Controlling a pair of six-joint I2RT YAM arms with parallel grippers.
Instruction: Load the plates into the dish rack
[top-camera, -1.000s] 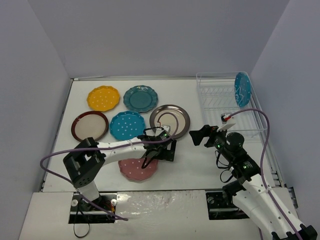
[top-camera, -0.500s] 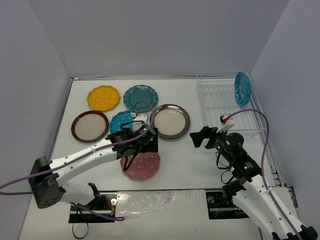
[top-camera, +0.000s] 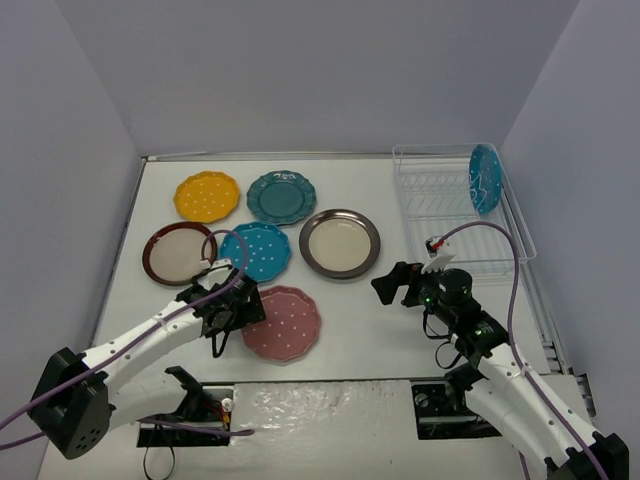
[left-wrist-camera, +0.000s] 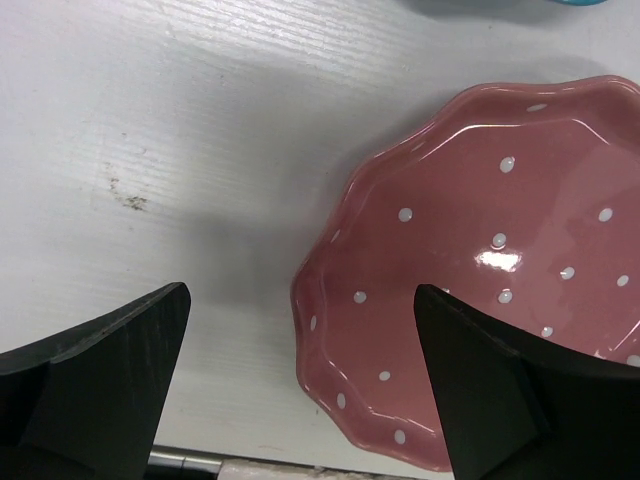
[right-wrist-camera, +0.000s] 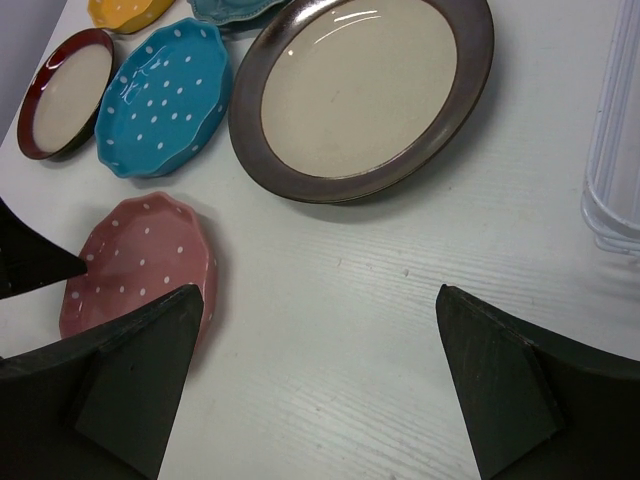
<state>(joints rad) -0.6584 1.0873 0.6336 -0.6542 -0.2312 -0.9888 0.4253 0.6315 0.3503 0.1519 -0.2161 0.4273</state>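
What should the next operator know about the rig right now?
Left gripper: jaws open, over the pink plate's left edge, nothing held.
Right gripper: jaws open, empty, above the table between the brown-rimmed plate and the rack.
Done: one blue plate stands in the rack's far end.
Left: six plates flat on the table: pink, blue dotted, yellow, teal, maroon-rimmed, brown-rimmed.

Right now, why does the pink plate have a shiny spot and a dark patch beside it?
Left wrist view: the pink plate is glossy, so a light glints off it; the grey patch on the table is a soft shadow. Right wrist view: the brown-rimmed plate glints along its rim.
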